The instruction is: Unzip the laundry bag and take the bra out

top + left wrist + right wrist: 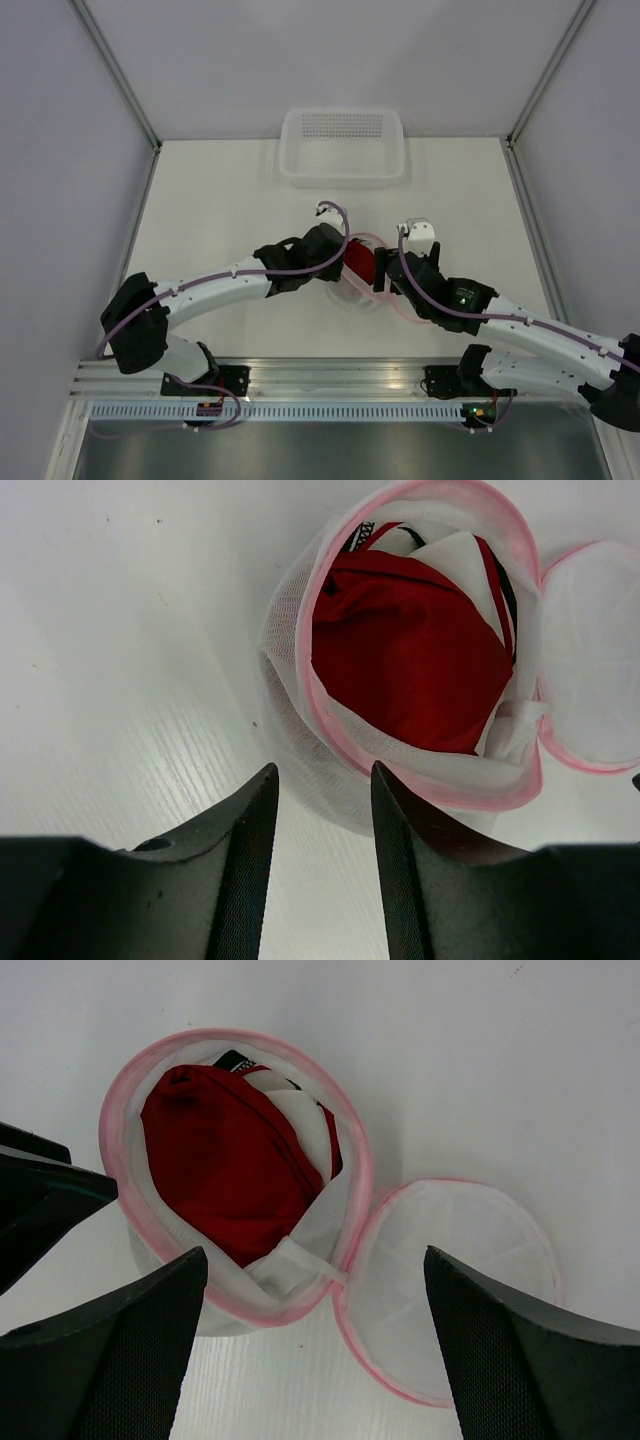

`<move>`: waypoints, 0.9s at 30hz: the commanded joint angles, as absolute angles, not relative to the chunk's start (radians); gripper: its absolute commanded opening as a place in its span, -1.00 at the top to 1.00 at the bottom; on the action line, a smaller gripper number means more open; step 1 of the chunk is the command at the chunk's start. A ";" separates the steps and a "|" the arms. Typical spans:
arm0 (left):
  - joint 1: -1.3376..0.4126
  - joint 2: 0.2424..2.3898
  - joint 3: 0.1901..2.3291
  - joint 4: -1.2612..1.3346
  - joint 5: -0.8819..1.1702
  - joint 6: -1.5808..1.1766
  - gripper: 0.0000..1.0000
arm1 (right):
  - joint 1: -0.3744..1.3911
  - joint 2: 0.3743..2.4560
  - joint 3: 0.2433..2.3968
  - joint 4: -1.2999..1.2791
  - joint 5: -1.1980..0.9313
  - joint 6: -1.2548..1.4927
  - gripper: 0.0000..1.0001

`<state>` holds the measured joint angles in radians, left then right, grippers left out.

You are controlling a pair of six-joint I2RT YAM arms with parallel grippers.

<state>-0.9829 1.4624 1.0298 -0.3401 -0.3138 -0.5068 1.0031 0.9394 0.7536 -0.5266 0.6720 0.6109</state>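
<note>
Right jaws hang spread wide over the laundry bag [112, 1150], mid-desk [220, 200] and already unzipped, its lid [450, 1260] flopped aside, exposing the red bra [220, 1160]. Left jaws, narrowly parted, straddle its left wall unclamped, probably to steady it.

the laundry bag [352, 290] sits on the worktop [220, 210] near its middle, a little toward the near edge. the bra [358, 263] lies inside it. the bag's lid flap [450, 1280] lies flat on the worktop, joined to the bag's rim. the left claw [322, 780] is at the bag's left side and the right claw [315, 1260] at its right. the basket [342, 172] stands at the middle of the far edge, well apart from the bag.
</note>
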 commanded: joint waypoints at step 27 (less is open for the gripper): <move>-0.973 1.477 0.853 -0.072 -0.258 -0.580 0.96 | 0.792 1.396 0.844 -0.189 0.184 0.322 -0.43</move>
